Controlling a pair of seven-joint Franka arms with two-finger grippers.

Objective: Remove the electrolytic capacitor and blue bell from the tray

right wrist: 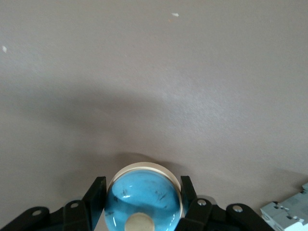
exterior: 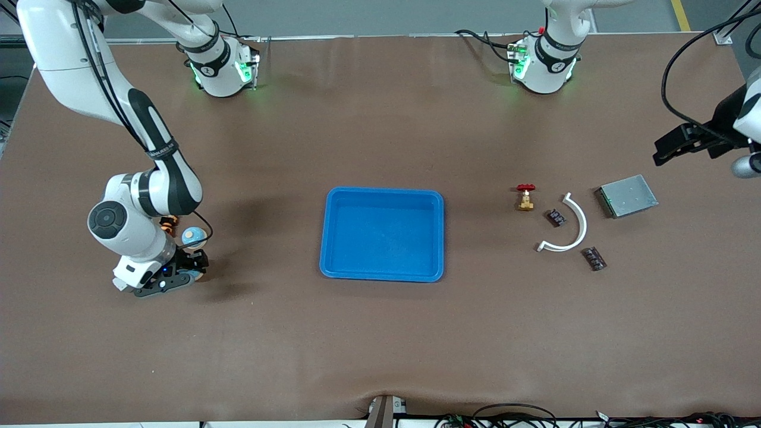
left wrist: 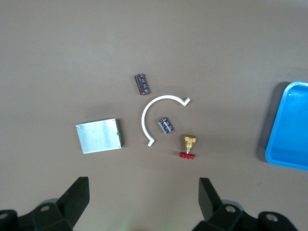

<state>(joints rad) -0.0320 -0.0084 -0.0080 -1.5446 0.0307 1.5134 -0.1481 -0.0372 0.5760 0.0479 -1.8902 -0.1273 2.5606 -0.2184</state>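
Observation:
My right gripper (exterior: 199, 267) is a little above the table at the right arm's end, shut on the bell (right wrist: 143, 195), a blue dome with a cream base and button. Its fingers (right wrist: 95, 192) press both sides of the dome. In the front view only a sliver of blue shows under the hand. Two small dark capacitors (exterior: 557, 217) (exterior: 594, 258) lie at the left arm's end, also seen in the left wrist view (left wrist: 165, 125) (left wrist: 142, 83). My left gripper (exterior: 663, 151) (left wrist: 143, 185) hangs open and empty high above that end.
A blue tray (exterior: 326, 235) (left wrist: 293, 130) sits mid-table. Around the capacitors lie a white curved strip (exterior: 584, 224), a brass valve with a red handle (exterior: 525, 197) and a grey metal plate (exterior: 627, 196). By the right gripper are a pale blue round thing (exterior: 193, 236) and an orange part (exterior: 169, 223).

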